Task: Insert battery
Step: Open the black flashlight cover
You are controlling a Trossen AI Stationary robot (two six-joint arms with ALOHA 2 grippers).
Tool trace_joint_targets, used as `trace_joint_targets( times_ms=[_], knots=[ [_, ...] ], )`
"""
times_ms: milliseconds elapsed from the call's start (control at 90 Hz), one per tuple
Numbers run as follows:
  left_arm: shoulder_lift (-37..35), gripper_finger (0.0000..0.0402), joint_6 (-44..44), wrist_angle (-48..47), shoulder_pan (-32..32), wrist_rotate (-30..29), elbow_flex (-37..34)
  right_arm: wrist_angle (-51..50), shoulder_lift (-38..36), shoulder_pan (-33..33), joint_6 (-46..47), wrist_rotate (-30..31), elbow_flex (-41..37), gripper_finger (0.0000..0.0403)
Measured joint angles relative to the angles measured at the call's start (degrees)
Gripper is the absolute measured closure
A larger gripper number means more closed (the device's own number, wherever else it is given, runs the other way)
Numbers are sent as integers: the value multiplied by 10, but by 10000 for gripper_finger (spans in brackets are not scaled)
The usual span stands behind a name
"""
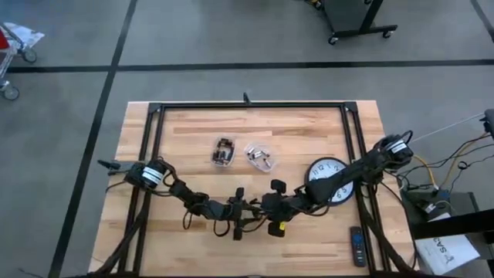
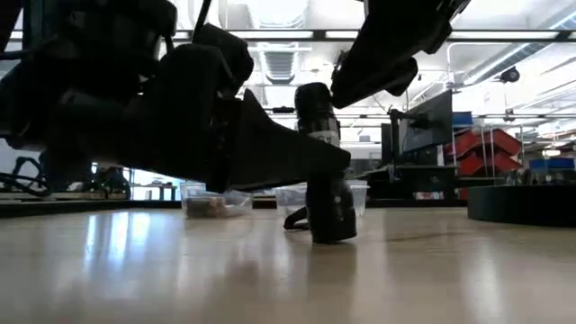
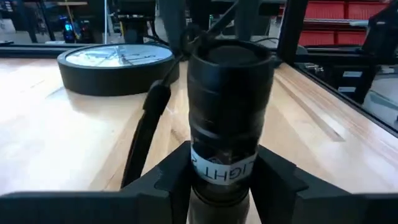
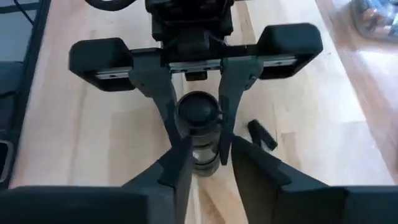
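Left tool (image 3: 217, 186) clamps flashlight (image 3: 227, 124) (upright).

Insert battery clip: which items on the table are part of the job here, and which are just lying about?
In use:
flashlight, upright, gripped by the left pincer
right pincer, closing in on it
two clear tubs of small parts, probably the supply

Lying about:
wall clock
remote control
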Motion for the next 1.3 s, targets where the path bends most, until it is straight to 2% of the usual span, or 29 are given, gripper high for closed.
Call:
trace_joint_targets(
  times_ms=[178, 456, 600, 844, 1078, 1300],
  knots=[
    [-2, 306, 0, -50, 0, -2, 28, -56, -4, 6, 0, -3, 42, 249],
    [-5, 298, 12, -231, -3, 1, 110, -87, -3, 6, -15, -11, 57, 218],
    [-5, 301, 14, -231, -4, 1, 116, -106, -2, 9, 5, -32, 53, 221],
    [-4, 296, 11, -231, -4, 2, 115, -96, -1, 19, 3, -30, 42, 233],
    [-3, 303, 10, -231, -4, 2, 115, -78, 31, 19, 1, -18, 41, 243],
    [-3, 294, 2, -242, -4, 3, 115, -76, 36, 19, 8, -16, 42, 273]
  ],
)
